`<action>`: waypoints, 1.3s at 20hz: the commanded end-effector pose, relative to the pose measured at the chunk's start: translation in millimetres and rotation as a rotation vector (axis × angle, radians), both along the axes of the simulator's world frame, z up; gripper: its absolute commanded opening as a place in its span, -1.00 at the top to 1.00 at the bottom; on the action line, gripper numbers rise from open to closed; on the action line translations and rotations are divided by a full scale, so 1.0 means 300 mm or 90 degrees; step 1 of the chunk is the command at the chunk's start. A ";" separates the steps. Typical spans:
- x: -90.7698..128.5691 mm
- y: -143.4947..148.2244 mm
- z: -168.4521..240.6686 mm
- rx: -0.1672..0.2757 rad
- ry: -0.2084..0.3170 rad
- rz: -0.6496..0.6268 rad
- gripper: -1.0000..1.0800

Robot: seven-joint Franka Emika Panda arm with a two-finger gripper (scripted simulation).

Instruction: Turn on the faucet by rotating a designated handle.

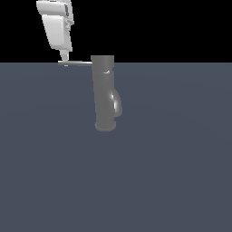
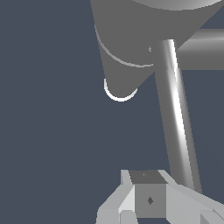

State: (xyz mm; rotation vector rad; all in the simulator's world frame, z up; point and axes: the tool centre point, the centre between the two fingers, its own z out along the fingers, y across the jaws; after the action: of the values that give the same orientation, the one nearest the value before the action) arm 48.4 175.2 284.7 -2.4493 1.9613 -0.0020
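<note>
Nearest me, gripper [image 2: 151, 199] is touching the handle [image 2: 175, 113] tip; I'm unable to tell the jaw state. I'm judging the faucet [image 1: 104, 90] rotation barely beginning.

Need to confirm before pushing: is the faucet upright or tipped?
Upright. The faucet stands vertical on its flared base, with the handle projecting level from its top.
</note>
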 end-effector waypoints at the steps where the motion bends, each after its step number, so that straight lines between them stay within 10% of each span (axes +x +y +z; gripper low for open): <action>1: -0.025 -0.012 -0.001 -0.001 0.003 -0.001 1.00; 26: -0.205 -0.084 0.000 -0.002 0.000 -0.001 1.00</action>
State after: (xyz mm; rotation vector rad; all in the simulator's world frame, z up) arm -10.7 155.5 284.8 -2.4502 1.9598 -0.0046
